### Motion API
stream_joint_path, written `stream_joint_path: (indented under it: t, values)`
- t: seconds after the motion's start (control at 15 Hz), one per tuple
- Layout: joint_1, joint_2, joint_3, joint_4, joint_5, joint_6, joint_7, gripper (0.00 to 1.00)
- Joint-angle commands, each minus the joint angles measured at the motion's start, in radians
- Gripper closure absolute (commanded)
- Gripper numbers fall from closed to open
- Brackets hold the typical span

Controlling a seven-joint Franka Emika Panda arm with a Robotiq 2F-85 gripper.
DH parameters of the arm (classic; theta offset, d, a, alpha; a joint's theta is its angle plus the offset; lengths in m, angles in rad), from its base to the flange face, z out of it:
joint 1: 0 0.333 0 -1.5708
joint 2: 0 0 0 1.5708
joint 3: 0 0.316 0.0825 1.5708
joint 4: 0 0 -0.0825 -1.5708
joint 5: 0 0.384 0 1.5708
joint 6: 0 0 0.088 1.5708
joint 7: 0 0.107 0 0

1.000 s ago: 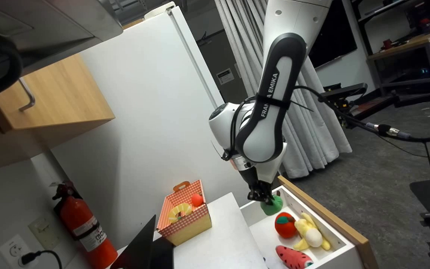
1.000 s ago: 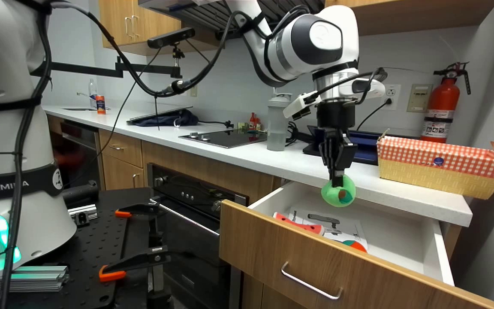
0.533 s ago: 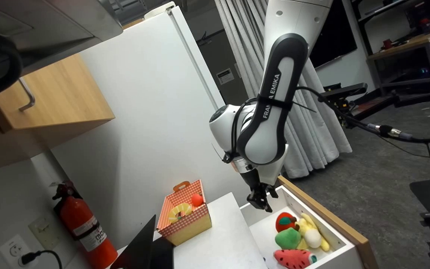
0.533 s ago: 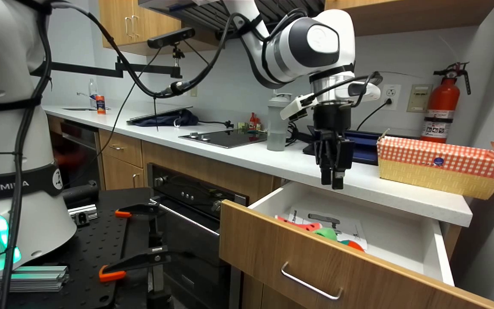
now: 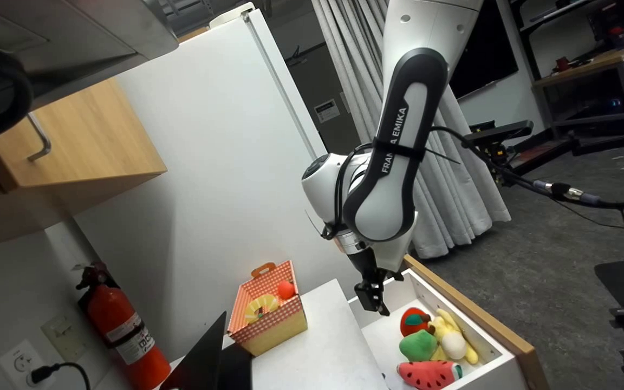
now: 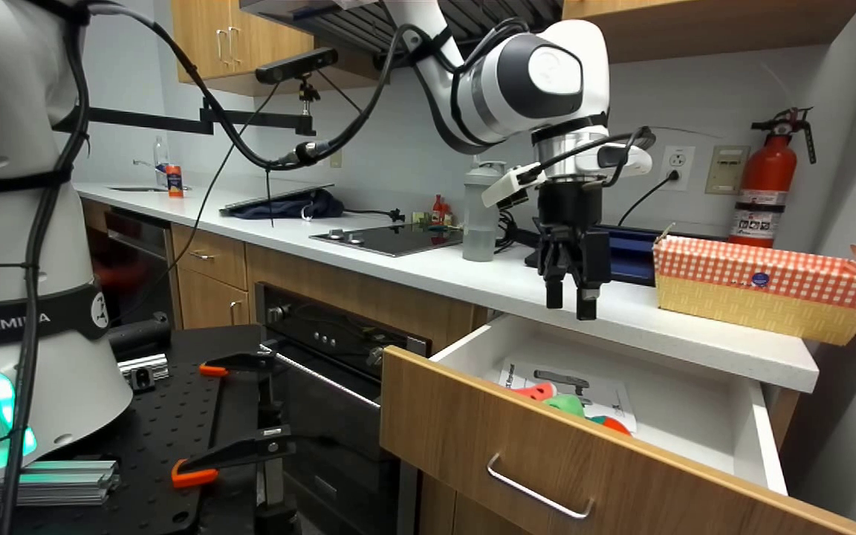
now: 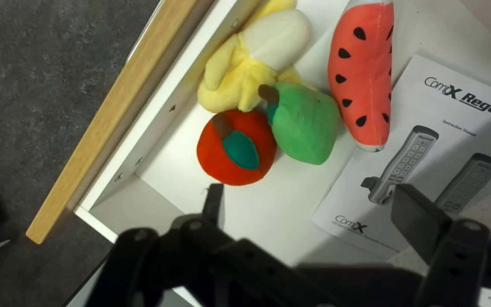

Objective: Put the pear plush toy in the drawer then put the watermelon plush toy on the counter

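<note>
The green pear plush toy [image 7: 305,123] lies on the floor of the pulled-out drawer [image 6: 547,453], its brown stem against the yellow toy. Beside it, close by, rests the watermelon plush toy [image 7: 362,76], red with black seeds, partly over a printed manual. In an exterior view the drawer front hides most of the watermelon [image 6: 539,391] and pear [image 6: 565,403]. My gripper [image 7: 309,192] hangs above the drawer with jaws wide apart and nothing between them. In an exterior view the gripper [image 6: 571,308] is by the front edge of the white counter [image 6: 710,338].
A red round toy [image 7: 237,149] and a peeled banana toy [image 7: 245,68] share the drawer, along with the manual [image 7: 365,204]. On the counter stand a checkered basket [image 6: 770,286], a bottle [image 6: 481,215] and a dark blue object [image 6: 628,253] behind the gripper.
My gripper has opened and the pear has dropped from it into the drawer, beside the red toy. The watermelon has turned a little. The gripper has shifted slightly toward the counter.
</note>
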State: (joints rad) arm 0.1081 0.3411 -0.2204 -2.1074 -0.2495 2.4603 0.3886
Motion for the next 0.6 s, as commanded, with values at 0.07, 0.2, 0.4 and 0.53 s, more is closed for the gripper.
stream_joint_path:
  t: [0.07,0.2,0.4,0.53]
  values:
    - [-0.023,-0.019,0.020,-0.032,-0.009,-0.036,0.006,0.00]
    - [-0.025,-0.026,0.028,-0.055,0.002,-0.039,-0.001,0.00]
    - [-0.019,-0.037,0.044,-0.091,0.009,-0.034,-0.003,0.00]
    - [-0.016,-0.036,0.063,-0.107,0.021,-0.033,-0.006,0.00]
